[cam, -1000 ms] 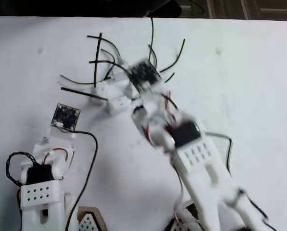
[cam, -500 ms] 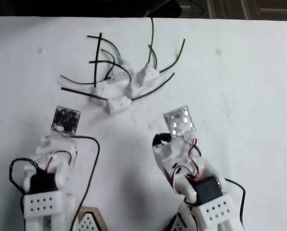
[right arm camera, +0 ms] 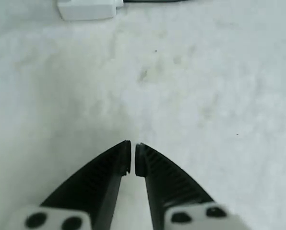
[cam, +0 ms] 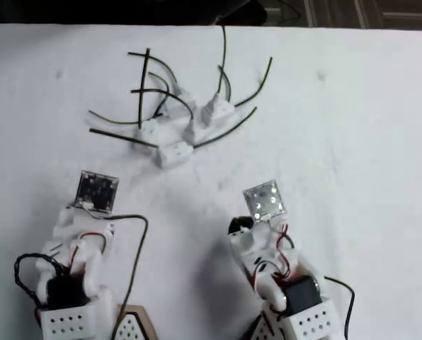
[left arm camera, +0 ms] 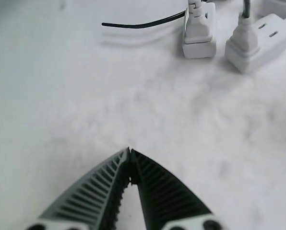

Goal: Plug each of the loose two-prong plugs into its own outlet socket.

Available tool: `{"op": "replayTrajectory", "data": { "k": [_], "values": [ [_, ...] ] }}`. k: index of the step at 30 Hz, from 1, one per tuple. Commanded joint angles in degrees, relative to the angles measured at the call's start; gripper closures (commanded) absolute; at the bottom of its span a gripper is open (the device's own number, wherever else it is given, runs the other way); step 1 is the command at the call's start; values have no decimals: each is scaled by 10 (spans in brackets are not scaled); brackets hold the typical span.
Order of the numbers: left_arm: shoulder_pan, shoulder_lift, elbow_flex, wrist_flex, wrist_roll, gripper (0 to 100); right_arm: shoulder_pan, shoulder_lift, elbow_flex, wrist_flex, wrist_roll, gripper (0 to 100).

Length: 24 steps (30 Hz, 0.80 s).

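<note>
Pulled back from the plugs [cam: 216, 110], right pincer [right arm camera: 132, 158] rests pinched together, empty, like left pincer [left arm camera: 129, 165]; one insertion attempt probably over.

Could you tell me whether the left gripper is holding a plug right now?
No, the left gripper is shut on nothing above the table, and the white connectors lie well clear of it.

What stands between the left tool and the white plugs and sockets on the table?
Nothing visible does. In the left wrist view, bare table lies between the shut left tool and the white plugs and sockets ahead of it.
</note>
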State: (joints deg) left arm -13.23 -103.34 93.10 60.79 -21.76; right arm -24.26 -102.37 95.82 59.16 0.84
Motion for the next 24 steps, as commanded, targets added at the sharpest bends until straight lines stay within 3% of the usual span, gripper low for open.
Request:
{"op": "replayTrajectory", "data": {
  "k": [1,6,12,24],
  "values": [
    [47,-4,11,1,6,976,41,-7,-3,27,-5,981],
    [86,-4,24,0,2,976,91,-6,11,67,-5,981],
    [87,-3,40,-30,5,976,96,-7,11,119,-1,981],
    [84,-3,40,71,2,976,234,-7,11,133,-3,979]
  ]
}}
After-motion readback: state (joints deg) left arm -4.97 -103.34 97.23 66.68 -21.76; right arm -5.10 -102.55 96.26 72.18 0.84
